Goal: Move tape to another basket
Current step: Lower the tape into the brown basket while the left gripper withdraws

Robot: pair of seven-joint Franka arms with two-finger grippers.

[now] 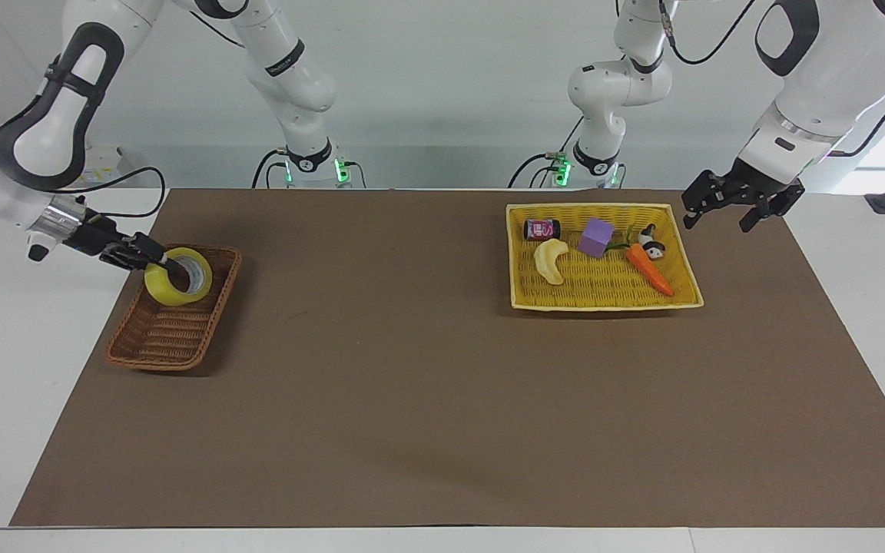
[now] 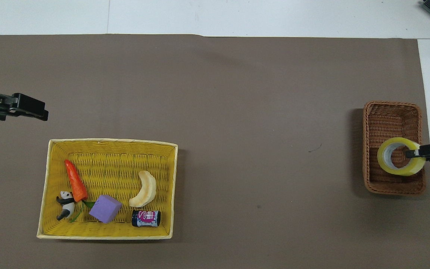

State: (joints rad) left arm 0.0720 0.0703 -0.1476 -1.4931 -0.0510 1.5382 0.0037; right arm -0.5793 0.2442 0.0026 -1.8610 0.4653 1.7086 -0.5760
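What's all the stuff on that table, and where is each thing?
tape: one, yellow, in the brown basket, gripped by the right hand
brown basket: one, right arm's end of the table
yellow basket: one, left arm's end
carrot: one, orange, in yellow basket
panda figure: one, black-white, beside carrot
block: one, purple, in yellow basket
banana: one, pale, in yellow basket
can: one, pink-labelled, in yellow basket
table mat: one, brown
right hand: at the tape
left hand: open, raised beside yellow basket
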